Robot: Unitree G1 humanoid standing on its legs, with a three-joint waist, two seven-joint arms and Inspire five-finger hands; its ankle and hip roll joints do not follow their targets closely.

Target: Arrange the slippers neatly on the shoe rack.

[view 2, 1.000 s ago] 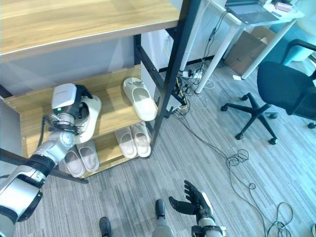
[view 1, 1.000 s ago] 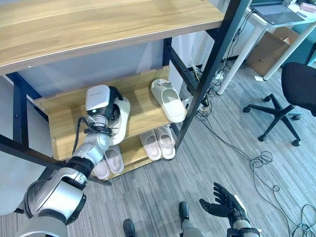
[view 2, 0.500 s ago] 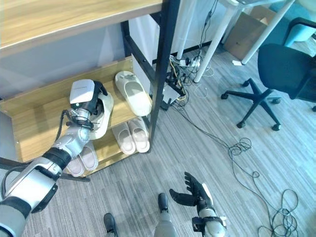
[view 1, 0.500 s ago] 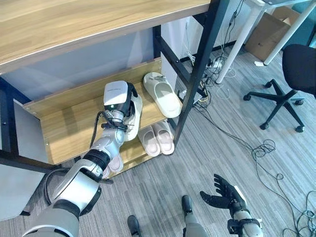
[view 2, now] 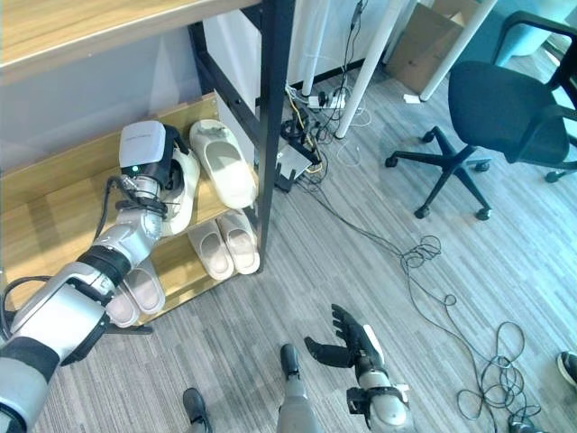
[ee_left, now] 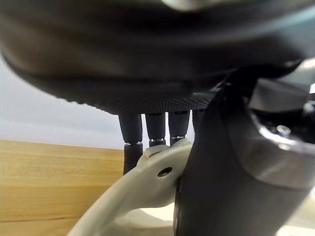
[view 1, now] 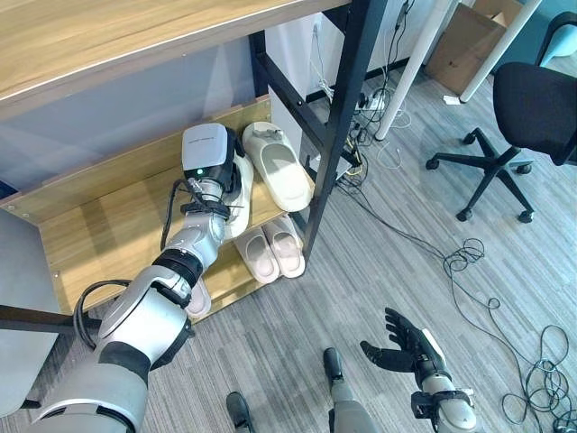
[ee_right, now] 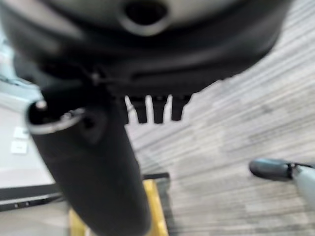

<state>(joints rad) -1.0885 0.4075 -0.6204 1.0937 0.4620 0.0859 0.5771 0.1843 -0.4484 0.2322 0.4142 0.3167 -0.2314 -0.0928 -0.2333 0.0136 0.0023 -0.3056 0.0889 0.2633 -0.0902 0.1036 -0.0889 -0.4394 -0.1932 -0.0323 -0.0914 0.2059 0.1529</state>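
On the rack's middle shelf, my left hand is shut on a cream slipper. The left wrist view shows the fingers behind the slipper's strap and the thumb in front, pinching it. The held slipper sits close beside a second cream slipper, which lies flat at the shelf's right end. My right hand hangs low over the floor, open and holding nothing.
On the bottom shelf lie a pale pair of slippers and another slipper further left. A black rack post stands right of the shelves. Cables, an office chair and a cardboard box are on the right.
My left hand has carried the cream slipper rightwards along the middle shelf, up beside the other cream slipper. The camera has shifted. My right hand stays as it was.
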